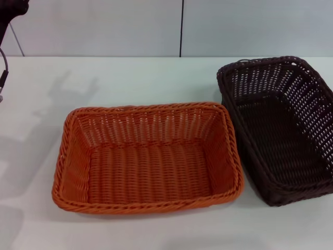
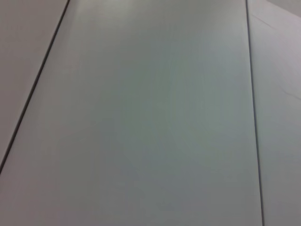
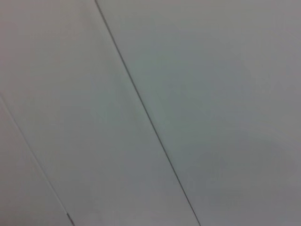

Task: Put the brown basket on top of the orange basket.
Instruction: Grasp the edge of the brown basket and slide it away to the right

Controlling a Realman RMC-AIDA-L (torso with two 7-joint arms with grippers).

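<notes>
The orange basket (image 1: pixel 147 159) sits empty on the white table in the middle of the head view, its long side facing me. To its right stands the brown basket (image 1: pixel 281 127), also empty, turned at an angle, with its near corner close to the orange basket's right rim. Part of the left arm (image 1: pixel 8 21) shows at the top left corner, raised away from both baskets. Neither gripper is in view. Both wrist views show only pale wall panels with dark seams.
The white table (image 1: pixel 156 78) extends behind and left of the baskets, with the arm's shadow on its left side. A white panelled wall (image 1: pixel 182 26) runs along the back edge.
</notes>
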